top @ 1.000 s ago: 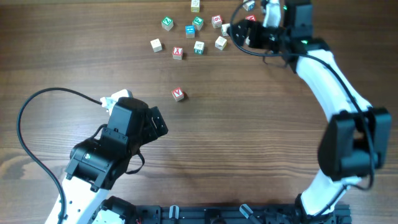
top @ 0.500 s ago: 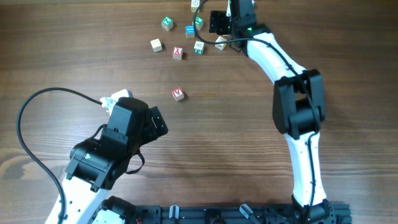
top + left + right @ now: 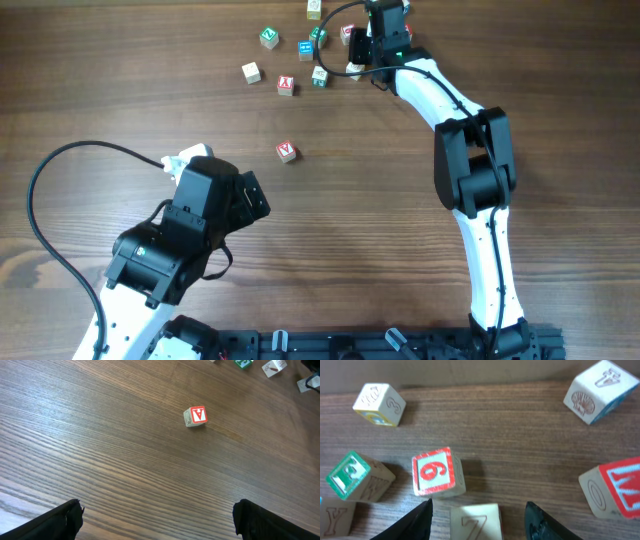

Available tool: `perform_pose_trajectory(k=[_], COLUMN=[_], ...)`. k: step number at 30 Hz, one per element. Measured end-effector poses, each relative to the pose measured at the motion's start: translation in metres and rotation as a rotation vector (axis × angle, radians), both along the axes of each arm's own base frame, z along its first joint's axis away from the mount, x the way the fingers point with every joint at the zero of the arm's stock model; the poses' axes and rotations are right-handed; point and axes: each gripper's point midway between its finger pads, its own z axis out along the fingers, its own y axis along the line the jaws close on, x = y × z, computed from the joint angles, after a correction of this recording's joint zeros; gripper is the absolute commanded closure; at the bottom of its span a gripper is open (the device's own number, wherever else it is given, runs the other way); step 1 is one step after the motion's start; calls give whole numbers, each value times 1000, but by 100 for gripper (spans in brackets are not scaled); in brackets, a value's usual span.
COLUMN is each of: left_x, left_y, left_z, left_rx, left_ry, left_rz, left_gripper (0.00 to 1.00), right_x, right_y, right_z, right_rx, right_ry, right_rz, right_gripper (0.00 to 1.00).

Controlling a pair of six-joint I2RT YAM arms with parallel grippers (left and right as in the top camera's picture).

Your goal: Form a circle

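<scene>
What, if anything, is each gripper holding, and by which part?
Nothing is held. The left gripper is open; the right gripper straddles the pale 7 cube, gaps on both sides.

A lone wooden cube (image 3: 195,416) printed with a red letter A sits on the wood-grain counter (image 3: 100,435), right of centre in the upper half of the frame. The left gripper (image 3: 156,521) shows its dark jaws spread wide at the lower corners. A green-printed cube (image 3: 243,363) and a pale cube (image 3: 274,366) are cut off by the upper right edge.
</scene>
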Motion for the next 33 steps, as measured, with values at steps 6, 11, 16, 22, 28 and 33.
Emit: perform_pose_trajectory(k=[6, 11, 16, 22, 28, 33], left_x=[0, 0, 0, 0, 0, 0], left_y=[0, 0, 0, 0, 0, 0], left_z=[0, 0, 0, 0, 0, 0], left_rx=[0, 0, 0, 0, 0, 0], left_ry=[0, 0, 0, 0, 0, 0], left_rz=[0, 0, 0, 0, 0, 0], left_gripper=[0, 0, 0, 0, 0, 0], right_x=[2, 3, 4, -7, -51, -125], right_y=[1, 1, 1, -2, 0, 19], right_z=[2, -14, -17, -13, 75, 196], right_rx=[4, 0, 3, -30, -19, 101], right_ry=[-14, 1, 0, 76, 153, 177], right_rz=[0, -1, -3, 5, 101, 298], right_gripper=[49, 57, 71, 77, 79, 85])
